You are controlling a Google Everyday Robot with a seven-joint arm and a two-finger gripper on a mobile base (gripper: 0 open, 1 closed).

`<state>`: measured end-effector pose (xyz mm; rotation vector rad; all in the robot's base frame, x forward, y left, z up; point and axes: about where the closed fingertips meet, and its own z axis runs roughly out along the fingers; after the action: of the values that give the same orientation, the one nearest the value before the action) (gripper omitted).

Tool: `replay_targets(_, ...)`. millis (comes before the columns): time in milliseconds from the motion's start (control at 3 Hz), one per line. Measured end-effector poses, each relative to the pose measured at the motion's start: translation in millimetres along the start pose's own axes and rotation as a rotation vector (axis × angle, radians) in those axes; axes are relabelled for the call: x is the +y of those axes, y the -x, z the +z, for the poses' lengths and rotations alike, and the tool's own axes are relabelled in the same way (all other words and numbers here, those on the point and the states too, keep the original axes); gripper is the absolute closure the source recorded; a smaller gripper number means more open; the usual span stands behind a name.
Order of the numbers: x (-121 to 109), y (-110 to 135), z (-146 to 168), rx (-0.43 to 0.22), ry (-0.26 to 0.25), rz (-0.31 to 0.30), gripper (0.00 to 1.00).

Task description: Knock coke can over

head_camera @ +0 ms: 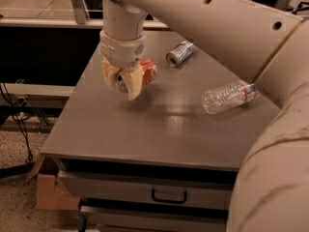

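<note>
The coke can point(148, 72) is red-orange and is tilted on its side above the back left of the grey table point(145, 134). Its silver end faces me between my fingers. My gripper point(122, 83) hangs from the cream arm straight over that end, with one cream finger point(135, 84) on each side of the can, opening just above the tabletop. The gripper hides part of the can's body.
A plain silver can point(179, 53) lies on its side at the back of the table. A clear plastic bottle point(226, 97) lies on its side at the right. My arm spans the right of the view. A drawer handle point(169, 196) and a cardboard box point(48, 192) are below.
</note>
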<state>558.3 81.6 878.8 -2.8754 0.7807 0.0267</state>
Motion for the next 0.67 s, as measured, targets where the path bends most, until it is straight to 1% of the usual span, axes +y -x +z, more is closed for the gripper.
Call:
replay_targets(333,0.0,2.9,4.3,-0.013,-0.002,-0.007,0.61)
replay_targets(667,1.4,3.9,6.2,-0.024,-0.003,-0.005,0.31)
